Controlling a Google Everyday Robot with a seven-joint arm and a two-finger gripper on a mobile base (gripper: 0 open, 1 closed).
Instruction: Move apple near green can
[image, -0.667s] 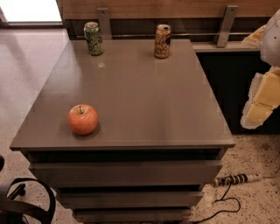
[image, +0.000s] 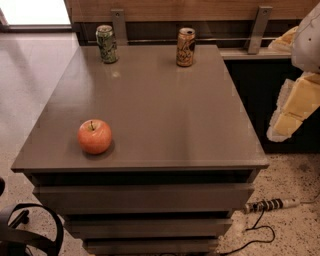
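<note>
**Apple waits at the front edge, well apart from the green can**

Camera view: The robot's gripper (image: 296, 105), a pale yellow-and-white shape, hangs at the right of the scene, off the side of the grey cabinet top (image: 165, 110) and touching nothing. Whether it is wide or narrow cannot be told from here, and it holds nothing that can be seen.

The apple (image: 94, 136) sits far to the gripper's left and a little nearer the front edge, upright with its short stem pointing up. The green can (image: 106, 44) stands farther back at the rear left corner, also far to the gripper's left and well apart from the apple. A gold-tan can (image: 185, 47) stands between the green can and the gripper, along the same rear edge.

By the look of it the task has not begun. The apple should be firm and fairly light, but its smooth, rounded skin could slip or roll. A hold across its widest part, from above and clear of the stem, seems safest. The slim green can looks easy to tip, so the apple is best set down beside it, not against it.
</note>
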